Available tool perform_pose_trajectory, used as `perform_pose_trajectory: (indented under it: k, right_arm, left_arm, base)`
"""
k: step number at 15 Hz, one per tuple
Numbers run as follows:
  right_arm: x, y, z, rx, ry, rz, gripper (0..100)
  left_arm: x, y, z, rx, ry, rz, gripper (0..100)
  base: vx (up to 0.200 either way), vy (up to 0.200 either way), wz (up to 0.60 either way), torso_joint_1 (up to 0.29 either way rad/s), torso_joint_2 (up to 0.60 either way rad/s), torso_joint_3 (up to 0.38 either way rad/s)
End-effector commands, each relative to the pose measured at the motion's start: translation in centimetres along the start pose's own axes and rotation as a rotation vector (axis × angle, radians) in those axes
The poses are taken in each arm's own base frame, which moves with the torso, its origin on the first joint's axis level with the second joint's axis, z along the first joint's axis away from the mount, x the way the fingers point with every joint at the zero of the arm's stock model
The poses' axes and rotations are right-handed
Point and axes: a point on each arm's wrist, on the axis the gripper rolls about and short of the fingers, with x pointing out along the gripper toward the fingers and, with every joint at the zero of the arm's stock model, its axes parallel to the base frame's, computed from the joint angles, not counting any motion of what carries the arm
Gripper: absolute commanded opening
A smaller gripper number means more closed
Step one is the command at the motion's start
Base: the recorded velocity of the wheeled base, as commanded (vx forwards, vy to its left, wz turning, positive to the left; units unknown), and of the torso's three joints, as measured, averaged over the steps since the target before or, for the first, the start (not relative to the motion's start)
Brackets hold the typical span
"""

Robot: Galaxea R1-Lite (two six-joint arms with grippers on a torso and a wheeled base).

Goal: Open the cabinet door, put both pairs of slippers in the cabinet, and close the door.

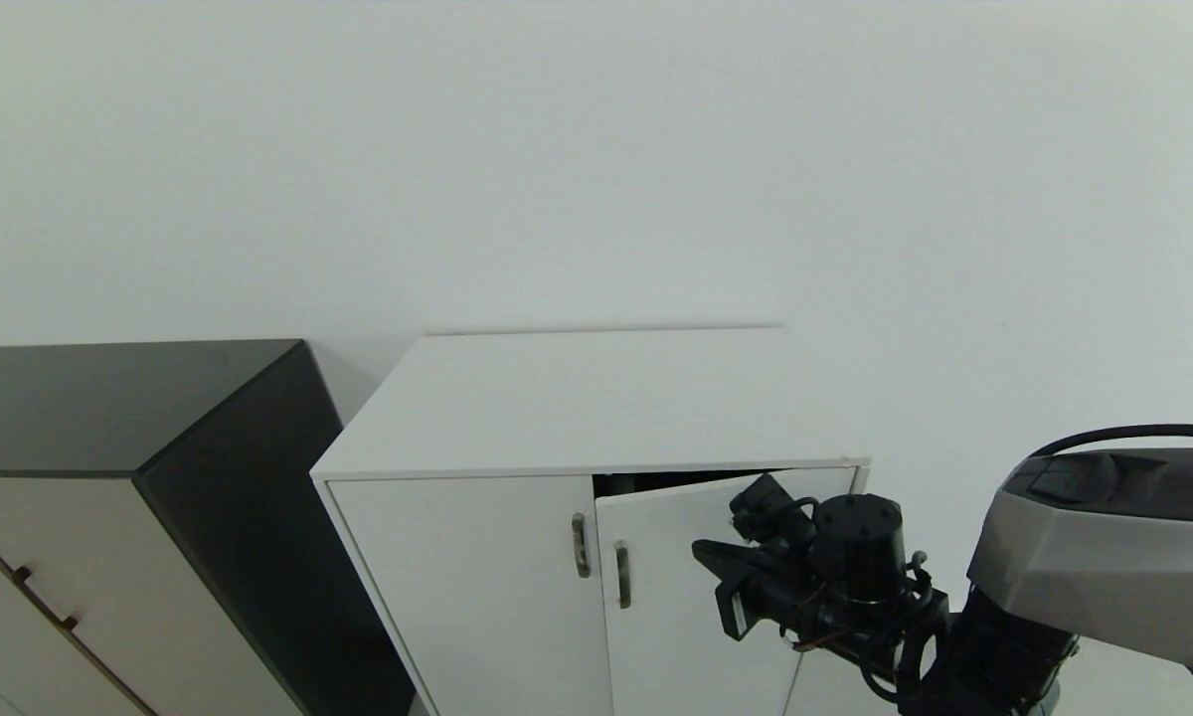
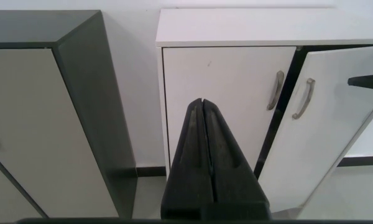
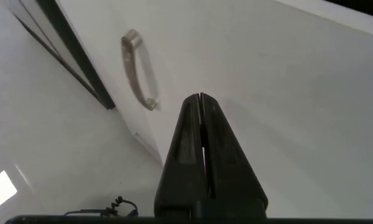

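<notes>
The white cabinet (image 1: 596,403) has two doors. Its right door (image 1: 686,626) stands slightly ajar, with a dark gap along its top and inner edge, while the left door (image 1: 457,577) is flat against the frame. Each door carries a metal handle (image 1: 622,574) near the middle seam. My right gripper (image 1: 704,553) is shut and empty, its tip just in front of the ajar door (image 3: 280,81), to the right of the handle (image 3: 138,68). My left gripper (image 2: 202,102) is shut and empty too, held back from the cabinet and facing the left door (image 2: 227,93).
A similarly tall cabinet with a dark top and side (image 1: 109,408) stands close on the white cabinet's left, with only a narrow gap between them. A plain white wall rises behind both. Pale floor (image 3: 43,155) lies below the ajar door.
</notes>
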Motion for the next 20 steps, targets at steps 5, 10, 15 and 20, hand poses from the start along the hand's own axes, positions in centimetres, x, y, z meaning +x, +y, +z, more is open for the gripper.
perform_pose_trajectory:
  k: [5,10,15,20]
  right_arm:
    - [1.0,-1.4,-0.3,0.008,-0.008,-0.035,0]
    - [1.9,-2.4,-0.8,0.014,-0.009,-0.059,0]
    - [2.6,-3.1,-1.2,0.018,-0.009,-0.075,0]
    - [2.8,-3.4,-1.3,0.02,-0.01,-0.083,0]
  left_arm:
    - [0.0,0.0,0.0,-0.003,0.001,0.001,0]
    - [0.0,0.0,0.0,-0.01,0.001,0.001,0]
    - [0.0,0.0,0.0,-0.01,0.001,0.001,0]
    - [0.0,0.0,0.0,-0.009,0.001,0.001,0]
  base:
    - [0.0,0.0,0.0,0.0,0.0,0.0]
    - [0.0,0.0,0.0,0.0,0.0,0.0]
    - [0.0,0.0,0.0,0.0,0.0,0.0]
    - [0.0,0.0,0.0,0.0,0.0,0.0]
